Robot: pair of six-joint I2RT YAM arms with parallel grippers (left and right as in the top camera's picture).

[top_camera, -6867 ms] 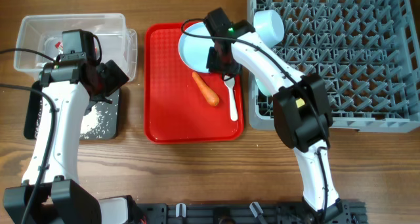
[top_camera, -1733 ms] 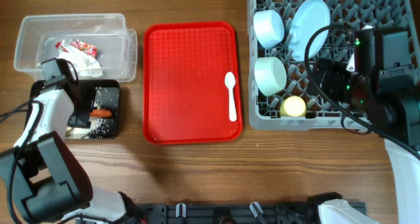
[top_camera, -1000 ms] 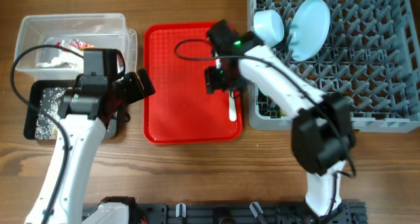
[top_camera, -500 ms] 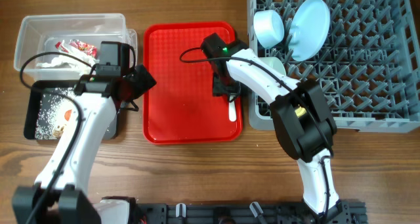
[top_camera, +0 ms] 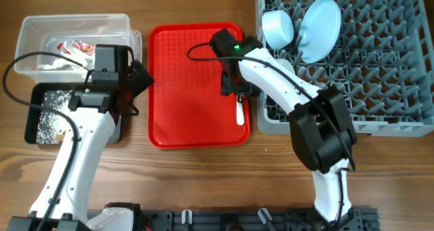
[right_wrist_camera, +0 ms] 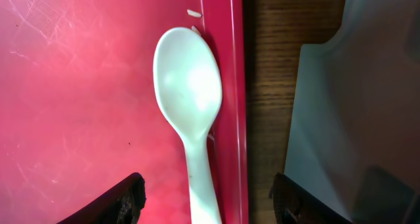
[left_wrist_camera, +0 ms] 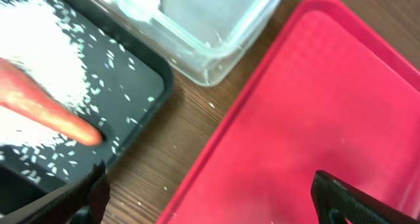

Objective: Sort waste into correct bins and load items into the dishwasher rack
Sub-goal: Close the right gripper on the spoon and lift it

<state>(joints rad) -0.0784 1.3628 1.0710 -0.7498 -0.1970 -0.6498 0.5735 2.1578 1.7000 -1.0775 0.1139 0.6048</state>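
The white plastic spoon (right_wrist_camera: 190, 99) lies along the right rim of the red tray (right_wrist_camera: 79, 86). My right gripper (right_wrist_camera: 210, 201) is open, its fingers on either side of the spoon's handle; from overhead it (top_camera: 234, 90) covers the spoon's bowl and the handle (top_camera: 239, 113) shows below. My left gripper (left_wrist_camera: 216, 198) is open and empty over the red tray's left edge, seen from overhead (top_camera: 141, 78) beside the bins. The carrot (left_wrist_camera: 46, 109) lies on rice (left_wrist_camera: 39, 53) in the black tray (left_wrist_camera: 134, 86). The clear tub (top_camera: 74, 19) holds the red wrapper (top_camera: 76, 47) and tissue.
The grey dishwasher rack (top_camera: 380, 89) stands at the right and holds a bowl (top_camera: 278, 28) and the blue plate (top_camera: 321, 29); my right arm hides its front left corner. The rack's wall (right_wrist_camera: 354, 86) is close beside the spoon. The clear tub's corner (left_wrist_camera: 197, 27) is near my left gripper.
My right gripper has moved over the spoon and is still moving. My left arm has shifted from the bins toward the red tray.
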